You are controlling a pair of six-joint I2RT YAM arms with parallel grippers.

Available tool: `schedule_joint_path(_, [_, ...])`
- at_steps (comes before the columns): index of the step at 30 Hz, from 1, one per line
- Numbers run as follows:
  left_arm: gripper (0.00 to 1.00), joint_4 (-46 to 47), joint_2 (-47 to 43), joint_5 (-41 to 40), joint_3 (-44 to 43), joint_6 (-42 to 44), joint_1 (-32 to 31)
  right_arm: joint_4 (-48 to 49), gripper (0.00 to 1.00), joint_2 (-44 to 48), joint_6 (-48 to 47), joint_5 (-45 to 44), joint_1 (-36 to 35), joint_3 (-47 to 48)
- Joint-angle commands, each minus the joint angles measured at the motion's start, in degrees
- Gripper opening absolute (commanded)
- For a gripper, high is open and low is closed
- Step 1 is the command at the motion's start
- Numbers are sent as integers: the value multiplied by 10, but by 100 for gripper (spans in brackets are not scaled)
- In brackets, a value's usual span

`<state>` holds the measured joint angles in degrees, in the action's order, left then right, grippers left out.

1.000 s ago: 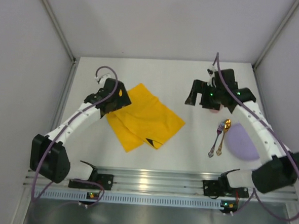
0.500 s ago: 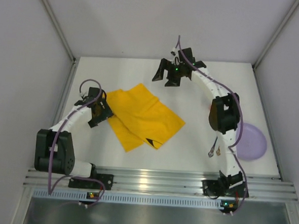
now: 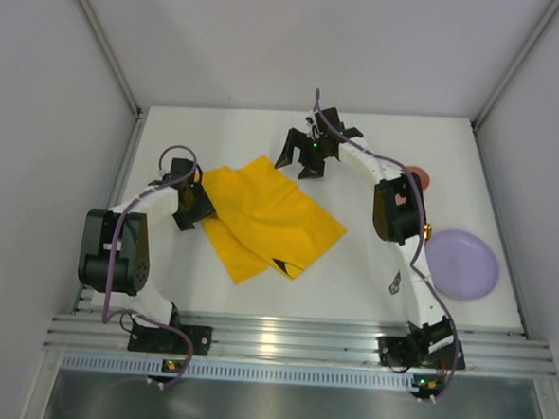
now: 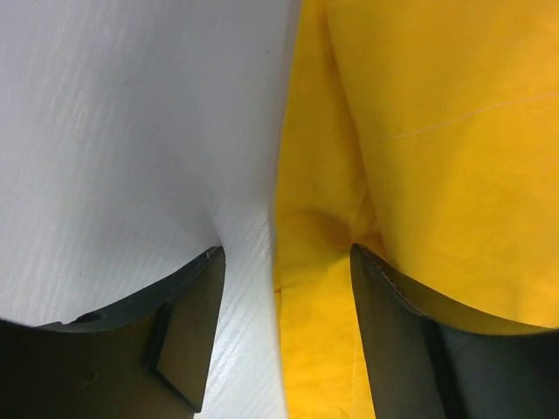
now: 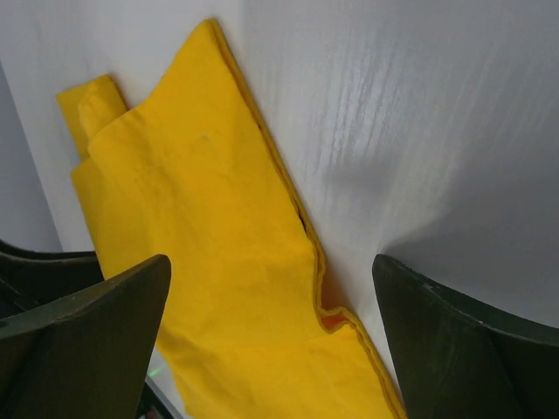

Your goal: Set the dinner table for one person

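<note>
The yellow cloth (image 3: 271, 219) lies folded on the white dinner table (image 3: 227, 130), left of centre. My left gripper (image 3: 190, 207) is low at the cloth's left corner. In the left wrist view its jaws (image 4: 286, 253) stand apart astride the cloth's edge (image 4: 419, 131), one finger over bare table (image 4: 131, 131), the other over cloth. My right gripper (image 3: 300, 162) hovers at the cloth's far corner, wide open (image 5: 271, 262) above the folded edge (image 5: 192, 218), with nothing held.
A lilac plate (image 3: 462, 263) sits at the right. A small red item (image 3: 417, 176) lies beyond it, near the right arm's elbow. Cutlery (image 3: 396, 281) shows partly from under the right forearm. Grey walls close in the table's left, far and right sides.
The right arm swung from the right side over to the cloth's far corner, uncovering the plate. The left gripper pulled back to the cloth's left corner and its jaws narrowed.
</note>
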<state>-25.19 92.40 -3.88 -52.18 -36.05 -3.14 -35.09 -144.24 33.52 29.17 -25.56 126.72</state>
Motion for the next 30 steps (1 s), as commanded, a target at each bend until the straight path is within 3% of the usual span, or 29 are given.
schedule_joint_path(1, [64,31,36,33,6,0,3,13,100,-24,7,-13,-27,30])
schedule_joint_path(6, [51,45,53,54,5,5,3,18,100,-44,16,-1,-43,39])
schedule_joint_path(9, [39,51,75,69,-4,11,3,19,92,-49,21,14,-56,36])
schedule_joint_path(12, [24,51,97,79,-20,19,3,19,69,-51,19,19,-63,27])
schedule_joint_path(13, [20,49,101,84,-25,21,3,19,52,-51,19,18,-63,26])
schedule_joint_path(14, [10,50,107,86,-34,27,3,18,44,-51,18,19,-62,22])
schedule_joint_path(16, [2,47,111,91,-47,33,3,18,26,-53,18,22,-57,19])
schedule_joint_path(18, [0,40,117,92,-57,41,3,18,14,-53,19,26,-49,15])
schedule_joint_path(19, [0,37,122,91,-67,44,3,18,2,-48,17,26,-47,11])
schedule_joint_path(23, [0,2,123,76,-100,79,3,10,0,-21,9,12,-26,-9])
schedule_joint_path(30, [0,-72,128,-20,-169,155,3,-52,0,91,-27,-149,57,-72])
